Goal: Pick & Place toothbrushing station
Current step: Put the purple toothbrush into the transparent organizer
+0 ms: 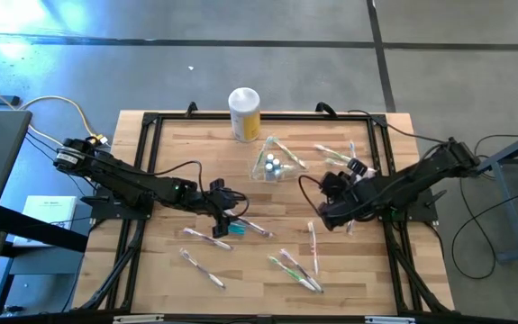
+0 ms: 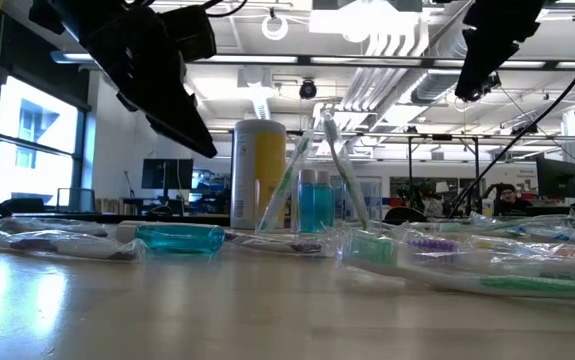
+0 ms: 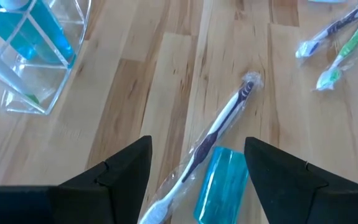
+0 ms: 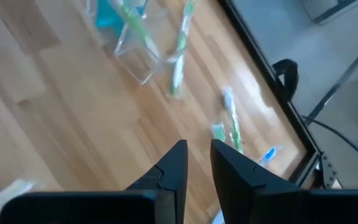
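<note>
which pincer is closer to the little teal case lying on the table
Left. The left pincer hangs open right over the teal case; the right pincer is far across the table.
</note>
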